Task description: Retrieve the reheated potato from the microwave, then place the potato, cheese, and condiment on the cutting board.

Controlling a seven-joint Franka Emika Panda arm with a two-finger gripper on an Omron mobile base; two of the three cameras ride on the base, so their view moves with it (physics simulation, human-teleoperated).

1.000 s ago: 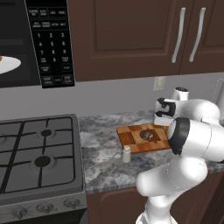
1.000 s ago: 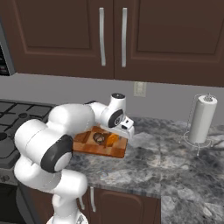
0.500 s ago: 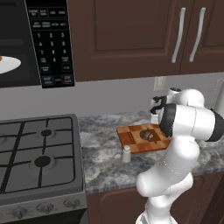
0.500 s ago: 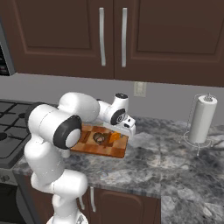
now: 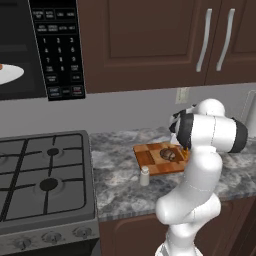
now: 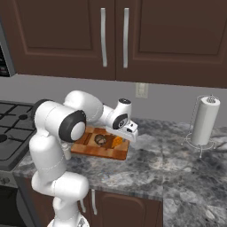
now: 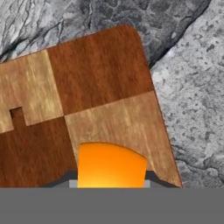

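A white robot arm reaches over a grey stone counter (image 6: 177,164); its gripper (image 6: 119,141) is closed on an orange wedge of cheese (image 7: 111,164) held low over the cutting board (image 6: 88,148); the brown potato (image 6: 100,139) lies on the board; the off-white condiment (image 5: 144,176) stands on the counter just beside the board's near edge; the microwave (image 5: 57,47) hangs above the stove (image 5: 42,180).

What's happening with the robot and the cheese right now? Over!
Gripper shut on orange cheese wedge, low over patchwork wooden cutting board. Dark brown potato already on board. Off-white shaker bottle on counter beside it. Nothing blocking.
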